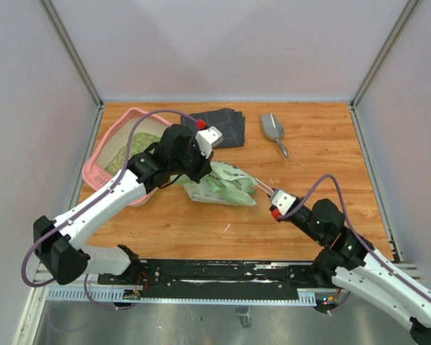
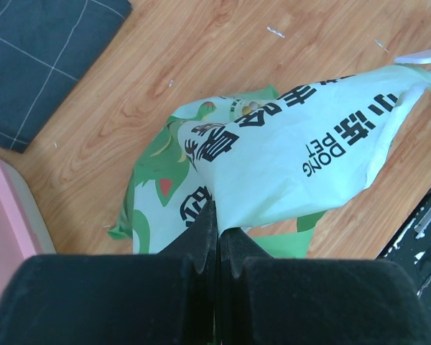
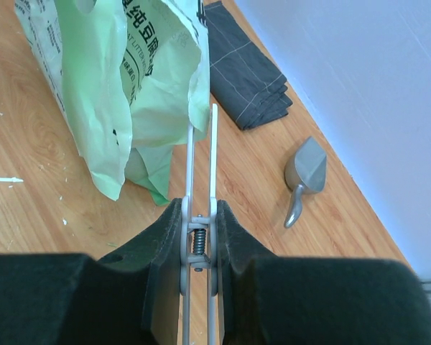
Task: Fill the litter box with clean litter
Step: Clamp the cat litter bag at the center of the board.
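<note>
A wood-grain tabletop (image 1: pixel 309 208) is enclosed on three sides by plain pale-grey panels: back wall (image 1: pixel 230 43), L wall (image 1: pixel 29 108), R wall (image 1: pixel 416 129). The corners are framed by slim alum. posts (image 1: pixel 72 50). A black rail (image 1: pixel 223 272) w/ a slotted metal strip (image 1: pixel 201 293) is fixed along the near edge. Even, diffuse light is cast throughout; only soft shadows are seen. A few white flecks (image 3: pixel 0 177) are scattered on the wood.
</note>
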`<action>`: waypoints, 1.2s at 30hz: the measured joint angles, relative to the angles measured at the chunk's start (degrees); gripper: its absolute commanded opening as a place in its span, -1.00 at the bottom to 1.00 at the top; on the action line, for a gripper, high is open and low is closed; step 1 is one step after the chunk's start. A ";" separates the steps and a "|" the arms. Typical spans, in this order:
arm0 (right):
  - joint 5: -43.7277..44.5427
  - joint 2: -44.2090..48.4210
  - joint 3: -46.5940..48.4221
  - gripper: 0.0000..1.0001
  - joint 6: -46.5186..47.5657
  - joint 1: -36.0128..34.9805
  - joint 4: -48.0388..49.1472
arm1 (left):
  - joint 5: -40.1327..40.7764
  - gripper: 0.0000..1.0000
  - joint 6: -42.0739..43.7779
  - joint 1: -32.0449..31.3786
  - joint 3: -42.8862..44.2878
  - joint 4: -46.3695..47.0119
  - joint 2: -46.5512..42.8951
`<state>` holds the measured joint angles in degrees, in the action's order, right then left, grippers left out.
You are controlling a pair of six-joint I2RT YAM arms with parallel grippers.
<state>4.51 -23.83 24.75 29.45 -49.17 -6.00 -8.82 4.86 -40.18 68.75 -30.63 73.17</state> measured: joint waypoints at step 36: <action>-6.58 -15.41 14.84 -0.99 0.11 0.00 -8.68 | -4.98 -1.00 4.11 0.26 -4.61 4.79 -2.62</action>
<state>-2.07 -39.24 39.59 29.56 -49.17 -14.68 -13.80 8.97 -39.92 64.14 -25.85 70.54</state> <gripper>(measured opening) 0.189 0.009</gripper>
